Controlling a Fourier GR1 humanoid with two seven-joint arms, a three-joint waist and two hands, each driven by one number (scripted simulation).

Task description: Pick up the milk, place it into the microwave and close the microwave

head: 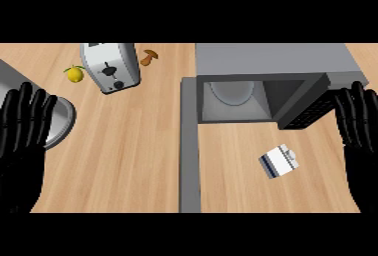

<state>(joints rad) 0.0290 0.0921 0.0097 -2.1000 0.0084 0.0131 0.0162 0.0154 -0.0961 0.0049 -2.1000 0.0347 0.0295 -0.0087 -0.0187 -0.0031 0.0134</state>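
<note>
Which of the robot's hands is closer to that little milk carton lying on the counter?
The right hand. It shows open at the view's right edge, a short way right of and above the milk carton. The left hand is at the far left edge, across the counter.

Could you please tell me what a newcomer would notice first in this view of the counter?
The open microwave at the upper right, door swung out toward the viewer, with the milk lying on the counter just in front. Each robot hand, left and right, rests open at its edge. A toaster sits upper left between a lemon and a mushroom.
</note>
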